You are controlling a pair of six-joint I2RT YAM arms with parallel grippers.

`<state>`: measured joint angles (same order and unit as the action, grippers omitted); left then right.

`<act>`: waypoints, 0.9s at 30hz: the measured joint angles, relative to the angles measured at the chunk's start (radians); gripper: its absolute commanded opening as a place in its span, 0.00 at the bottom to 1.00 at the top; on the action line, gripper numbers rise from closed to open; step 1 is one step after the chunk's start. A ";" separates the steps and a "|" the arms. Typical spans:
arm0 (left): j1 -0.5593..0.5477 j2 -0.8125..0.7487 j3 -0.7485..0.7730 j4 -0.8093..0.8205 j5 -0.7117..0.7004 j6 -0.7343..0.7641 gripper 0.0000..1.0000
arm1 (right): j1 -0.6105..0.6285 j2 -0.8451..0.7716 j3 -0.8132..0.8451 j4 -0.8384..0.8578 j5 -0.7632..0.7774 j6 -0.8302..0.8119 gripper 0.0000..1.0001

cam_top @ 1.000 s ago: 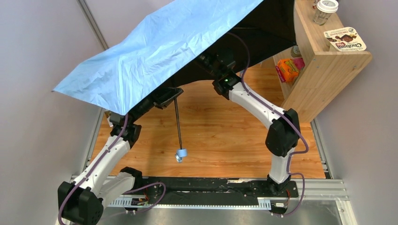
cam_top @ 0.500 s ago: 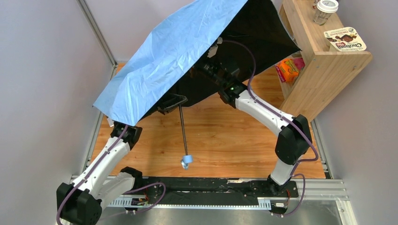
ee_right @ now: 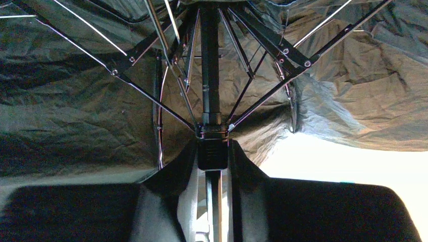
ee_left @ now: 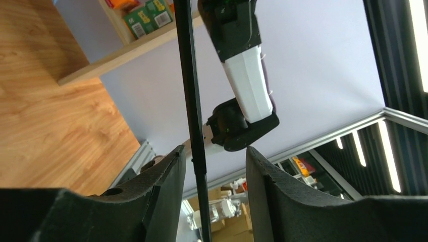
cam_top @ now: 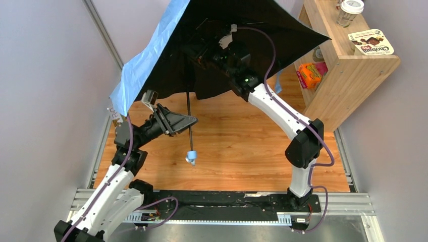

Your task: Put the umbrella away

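1. The left fingers (cam_top: 188, 120) stand wide apart. The umbrella's (cam_top: 139, 65) dark shaft (ee_left: 193, 126) passes between them, closer to one finger than the other, and nothing is clamped.
2. The right fingers (ee_right: 171, 171) sit up under the canopy, drawn in narrow on the runner block (ee_right: 212, 151) where the ribs (ee_right: 151, 101) meet the shaft. They hold the open umbrella.
3. The canopy (cam_top: 272, 25), sky-blue outside and black beneath, spreads tilted above and around the right fingers and stops short of the left fingers.
4. The small blue handle (cam_top: 191, 157) hangs at the shaft's lower end, just past the left fingers on the side of the arm bases.
5. A wooden shelf unit (cam_top: 353, 80) stands to the right of the right fingers. The canopy's black corner reaches its near post, but whether they touch cannot be told.
6. On the shelf unit's top are a lidded cup (cam_top: 350, 11) and a Chobani pack (cam_top: 371, 43). Bright snack packets (cam_top: 310, 74) sit in a compartment lower down.
7. A wood-grain counter (cam_top: 237, 146) lies below both pairs of fingers. It has an aluminium rail (cam_top: 98, 151) at its edge left of the left fingers.
8. Pale grey-lilac walls (cam_top: 45, 101) close in on either side.
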<state>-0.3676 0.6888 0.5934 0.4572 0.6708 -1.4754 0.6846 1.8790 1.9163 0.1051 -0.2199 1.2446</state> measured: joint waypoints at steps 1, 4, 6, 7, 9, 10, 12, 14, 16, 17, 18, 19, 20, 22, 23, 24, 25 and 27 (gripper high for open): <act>-0.012 0.002 0.000 -0.015 0.000 0.008 0.47 | 0.000 0.007 0.009 -0.003 0.010 -0.011 0.00; -0.058 0.015 0.000 -0.058 -0.002 0.042 0.16 | 0.000 0.041 0.065 -0.026 0.030 -0.039 0.00; -0.076 0.033 0.000 -0.065 0.002 0.052 0.00 | 0.000 0.063 0.110 -0.057 0.034 -0.056 0.00; -0.081 0.044 0.000 -0.067 0.002 0.056 0.00 | 0.000 0.074 0.140 -0.090 0.036 -0.070 0.00; -0.082 0.059 0.001 -0.080 0.002 0.071 0.00 | -0.001 0.081 0.177 -0.154 0.034 -0.104 0.00; -0.082 0.064 0.004 -0.089 0.006 0.080 0.00 | -0.001 0.074 0.172 -0.175 0.025 -0.121 0.00; -0.070 0.074 0.023 -0.129 0.040 0.088 0.00 | -0.003 0.016 0.062 -0.157 0.019 -0.147 0.00; -0.044 0.092 0.049 -0.187 0.117 0.082 0.00 | 0.002 -0.091 -0.141 -0.090 0.060 -0.156 0.00; -0.019 0.111 0.065 -0.240 0.227 0.069 0.00 | 0.013 -0.228 -0.391 0.018 0.155 -0.151 0.00; -0.014 0.120 0.072 -0.260 0.267 0.066 0.00 | 0.016 -0.286 -0.488 0.053 0.196 -0.142 0.00; -0.010 0.132 0.084 -0.275 0.309 0.064 0.00 | 0.018 -0.320 -0.537 0.070 0.223 -0.135 0.00; -0.008 0.145 0.097 -0.280 0.333 0.061 0.00 | 0.018 -0.340 -0.559 0.074 0.243 -0.130 0.00; -0.004 0.152 0.106 -0.280 0.342 0.060 0.00 | 0.018 -0.344 -0.555 0.079 0.253 -0.130 0.00; 0.009 0.151 0.114 -0.262 0.346 0.059 0.12 | 0.018 -0.332 -0.520 0.081 0.253 -0.125 0.00; 0.014 0.145 0.114 -0.250 0.339 0.058 0.21 | 0.018 -0.317 -0.491 0.079 0.241 -0.116 0.00; 0.019 0.135 0.114 -0.238 0.328 0.057 0.34 | 0.018 -0.299 -0.459 0.082 0.224 -0.105 0.00; 0.023 0.119 0.114 -0.229 0.302 0.059 0.38 | 0.018 -0.282 -0.434 0.087 0.209 -0.095 0.00; 0.032 0.077 0.103 -0.200 0.209 0.068 0.46 | 0.020 -0.238 -0.377 0.084 0.133 -0.053 0.00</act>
<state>-0.3355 0.7658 0.6968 0.2573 0.8803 -1.4071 0.7048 1.6409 1.5398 0.1890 -0.0868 1.1919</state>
